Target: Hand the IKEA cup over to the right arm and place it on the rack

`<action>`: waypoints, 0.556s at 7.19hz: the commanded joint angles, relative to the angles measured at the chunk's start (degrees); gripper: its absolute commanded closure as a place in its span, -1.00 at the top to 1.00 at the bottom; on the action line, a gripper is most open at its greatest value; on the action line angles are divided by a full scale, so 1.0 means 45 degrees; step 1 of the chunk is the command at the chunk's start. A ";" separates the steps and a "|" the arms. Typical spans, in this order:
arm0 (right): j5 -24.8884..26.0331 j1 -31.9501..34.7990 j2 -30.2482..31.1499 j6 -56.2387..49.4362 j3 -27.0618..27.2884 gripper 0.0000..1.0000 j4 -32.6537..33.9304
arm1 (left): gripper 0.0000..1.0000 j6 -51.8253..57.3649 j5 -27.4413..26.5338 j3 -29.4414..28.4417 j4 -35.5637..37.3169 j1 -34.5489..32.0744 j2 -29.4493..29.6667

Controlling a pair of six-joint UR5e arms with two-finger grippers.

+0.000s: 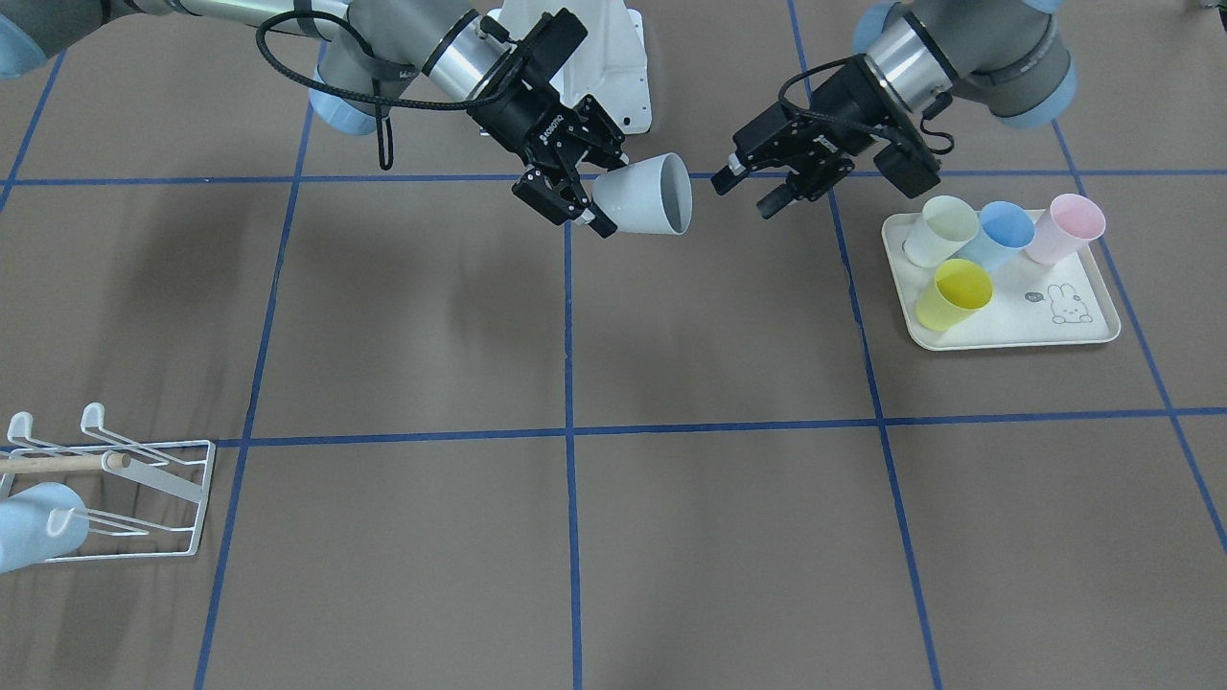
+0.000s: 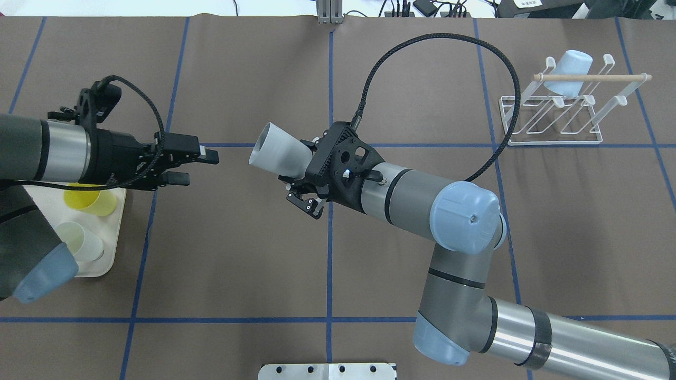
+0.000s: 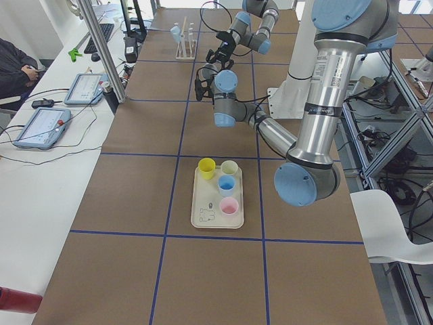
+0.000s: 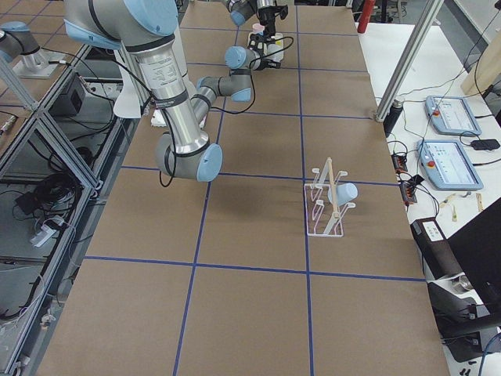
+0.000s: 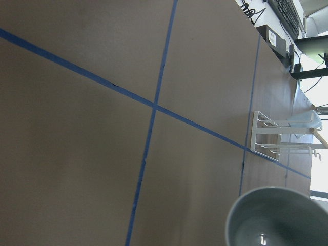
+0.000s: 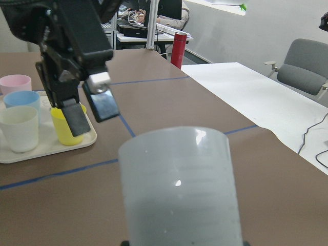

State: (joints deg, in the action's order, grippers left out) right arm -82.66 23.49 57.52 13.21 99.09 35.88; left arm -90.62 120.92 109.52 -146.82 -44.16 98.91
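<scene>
Two main risks from here, as I judge it: a slip in the grip and a bump at the rack.

State now:
- The grey-white cup (image 1: 647, 196) is in the air over the middle of the desk (image 1: 719, 537). It lies roughly sideways with its mouth toward the left arm (image 2: 58, 150).
- The right arm (image 2: 459, 221) has its jaws pinching the cup low, at the base end, and the rest of the cup sticks out unsupported.
- The left jaws are spread and empty, near the cup's rim but not touching.
- The handover looks done. Placing is not yet done.

What could go wrong:
- **Slip or twist:** the hold is only at the narrow end of a smooth tapered wall. A fast swing or wrist turn could let the cup pivot in the jaws or drop.
- **Clip on the left jaws:** they sit right in front of the mouth. If the right arm moves that way before the left arm clears, the rim could catch them.
- **Rack contact:** the rack (image 2: 552, 141) is well away, on the far right of the desk. It looks light and is likely to slide or tip if pushed by a prong strike.
- **Occupied prong:** a pale-blue cup (image 2: 565, 66) already hangs there by the dowel (image 2: 591, 77). A wrong prong pick or a wide approach could knock it off.
- **Cable:** the thick black loop (image 2: 422, 39) arcs out toward the rack side and may snag wire or dowel. I cannot tell its height over the rack.
- **Misaligned mouth:** the cup could end up on the desk instead of on a prong.

The tray (image 1: 1016, 331) with four cups is beside the left arm and is not in the right arm's path.
</scene>
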 commanded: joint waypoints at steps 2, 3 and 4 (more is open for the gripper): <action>0.0439 0.1102 0.0516 0.0130 -0.0086 -1.00 0.2870 | 1.00 0.2944 0.0200 -0.0042 0.0029 -0.0597 -0.1527; 0.0458 0.1959 0.0537 -0.0082 0.0011 -1.00 0.5187 | 1.00 0.2949 0.0142 -0.0042 0.0029 -0.0597 -0.1569; 0.0420 0.2702 0.0441 -0.0838 0.0031 -1.00 0.6989 | 1.00 0.2949 0.0122 -0.0081 0.0029 -0.0597 -0.1589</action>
State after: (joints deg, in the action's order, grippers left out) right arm -80.70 31.49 59.67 12.32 99.01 56.74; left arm -77.85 121.65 109.28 -146.69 -46.79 92.16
